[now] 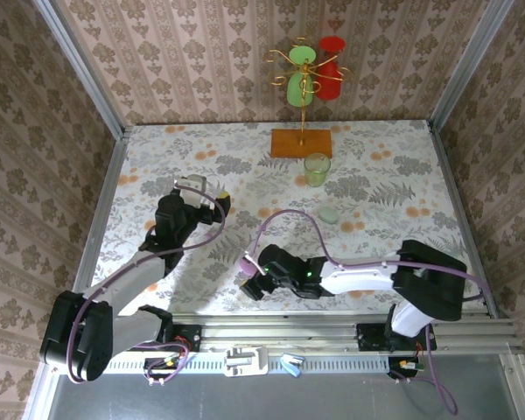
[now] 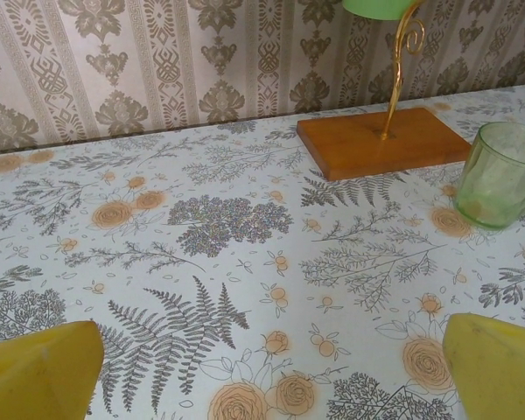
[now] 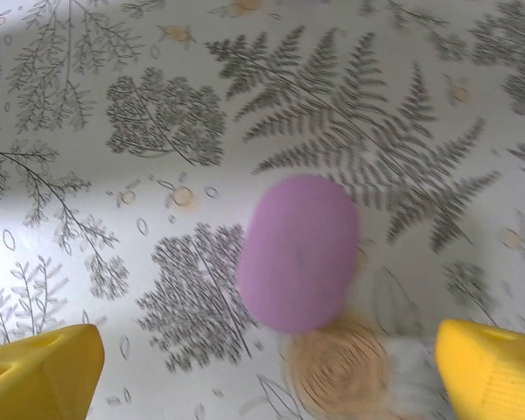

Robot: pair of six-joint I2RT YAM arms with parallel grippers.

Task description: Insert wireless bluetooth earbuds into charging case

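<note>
Yellow-padded right jaws were spread wide astride the lilac pebble-shaped plastic charging case (image 3: 299, 254) laid on the fern-printed table (image 3: 114, 105), left jaws equally wide, and its smooth shell could be squirted away if pinched off-centre.

A case (image 3: 299, 252) lies on the table (image 3: 114, 52), well before the cup (image 1: 316, 169) and stand (image 1: 301, 143)

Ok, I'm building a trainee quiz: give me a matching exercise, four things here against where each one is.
1. purple case
2. glass
3. pale case
4. red cup

A. hanging on the stand
B. beside the wooden base
C. just ahead of the open right hand
D. alone on the table, nearer than the glass

Pairs: 1-C, 2-B, 3-D, 4-A
</note>
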